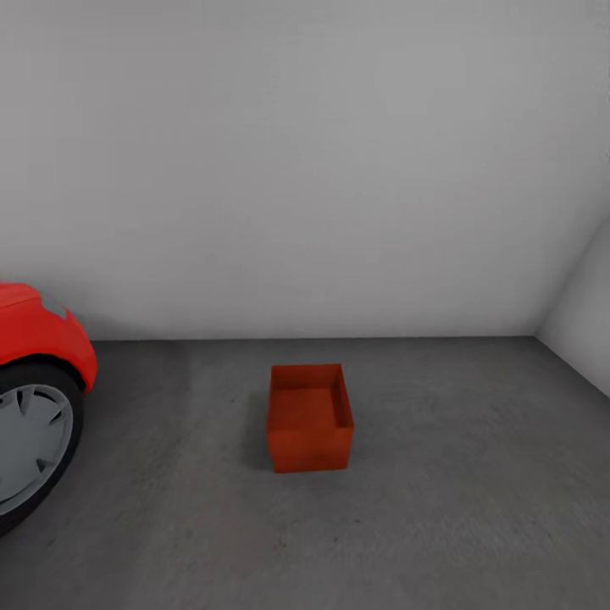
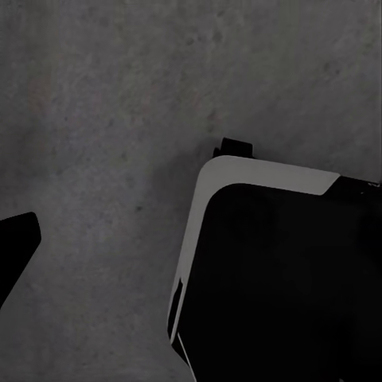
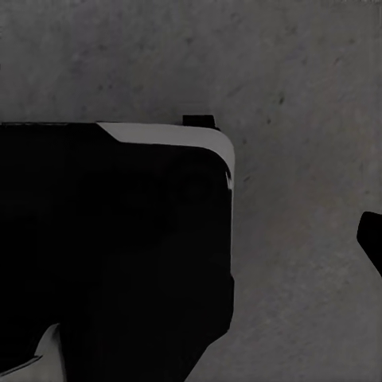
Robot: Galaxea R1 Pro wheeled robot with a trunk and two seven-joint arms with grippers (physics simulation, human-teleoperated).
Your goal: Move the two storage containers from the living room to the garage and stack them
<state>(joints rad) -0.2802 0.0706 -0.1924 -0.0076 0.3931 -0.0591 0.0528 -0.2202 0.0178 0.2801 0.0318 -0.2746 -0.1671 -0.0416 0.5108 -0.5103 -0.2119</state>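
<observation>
One storage container [image 1: 310,418] sits open-top on the garage floor [image 1: 440,508] right of the red car [image 1: 38,339]; my fingers are open and empty; I should fetch its twin and lower it squarely.

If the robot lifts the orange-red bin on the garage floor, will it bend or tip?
The storage container looks stiff: plain, straight walls. It is open-topped and looks empty, so probably light. It sits flat on the floor, so tipping seems unlikely.
</observation>
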